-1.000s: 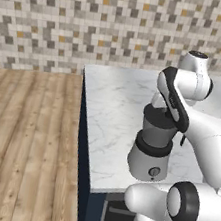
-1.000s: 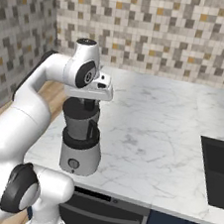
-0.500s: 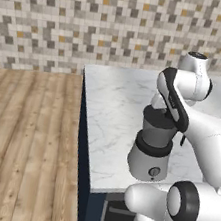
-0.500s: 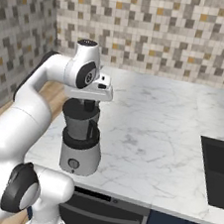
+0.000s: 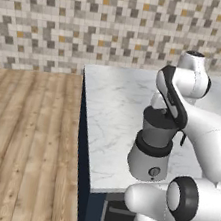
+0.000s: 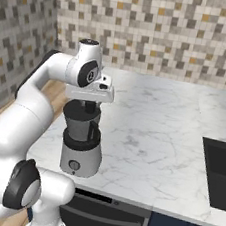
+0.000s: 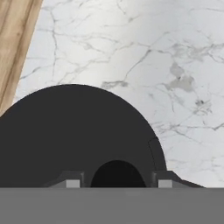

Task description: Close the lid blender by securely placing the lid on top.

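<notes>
I am holding my pincer [image 7: 117,183] straight down over the blender [image 6: 82,141], which is standing at the lower centre of the right base view, close to the counter's [image 6: 171,143] front edge; in the left base view the blender [image 5: 152,149] is sitting right of centre, near the near corner of the counter [image 5: 113,108], with the drop to the wooden floor [image 5: 21,144] lying just to its left. The lid [image 7: 74,135] is filling the lower left of the hand view as a wide black disc, its knob [image 7: 117,175] showing as a dark dome between my two fingertips [image 7: 72,181]; the tips are sitting right beside the knob on either side, but I cannot tell whether they are pressing it or standing slightly off. In the right base view the lid [image 6: 83,106] is lying flat across the jar's rim, directly beneath my hand. The jar is translucent grey and I cannot tell whether anything is inside. Open marble is stretching to the right and toward the tiled wall [image 6: 160,35] at the top of the frame; a dark sunken panel [image 6: 220,172] is cutting into the counter at the right edge.
</notes>
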